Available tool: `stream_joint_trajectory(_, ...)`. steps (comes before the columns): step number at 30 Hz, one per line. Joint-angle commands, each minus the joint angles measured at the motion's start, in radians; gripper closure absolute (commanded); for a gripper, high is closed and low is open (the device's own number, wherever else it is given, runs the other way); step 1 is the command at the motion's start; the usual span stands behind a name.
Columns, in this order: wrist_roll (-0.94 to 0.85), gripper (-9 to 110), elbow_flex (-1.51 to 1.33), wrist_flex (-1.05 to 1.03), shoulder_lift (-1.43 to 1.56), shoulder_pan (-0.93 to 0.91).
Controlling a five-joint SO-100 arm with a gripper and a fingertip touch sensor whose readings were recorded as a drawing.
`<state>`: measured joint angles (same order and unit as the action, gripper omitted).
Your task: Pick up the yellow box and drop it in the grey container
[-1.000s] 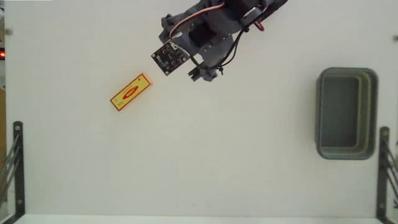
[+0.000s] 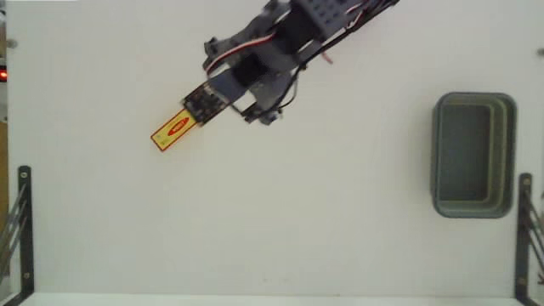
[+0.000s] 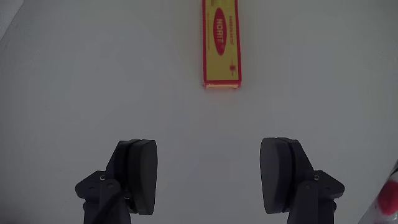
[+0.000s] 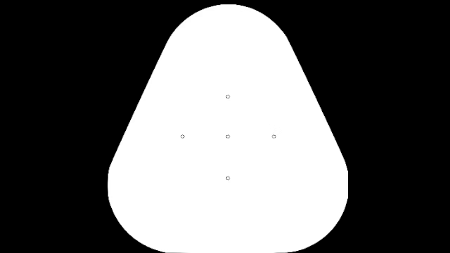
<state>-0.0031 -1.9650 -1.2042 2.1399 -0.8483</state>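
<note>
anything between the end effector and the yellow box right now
Nothing: in the wrist view only bare white table separates the open end effector from the yellow box.

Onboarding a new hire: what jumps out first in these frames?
The yellow box with its red oval mark, lying diagonally on the white table at left in the fixed view, with the arm reaching over its upper end. In the wrist view the open gripper sits short of the box. The grey container sits empty far right.
</note>
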Motion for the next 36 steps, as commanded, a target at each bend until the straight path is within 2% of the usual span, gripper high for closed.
stream_joint_trajectory(1,0.003,-9,0.072,0.041,-0.033,-0.022)
stream_joint_trajectory(27,0.003,-9,0.425,0.185,-0.530,-0.022)
stream_joint_trajectory(36,0.003,-9,0.435,0.185,-0.540,-0.022)
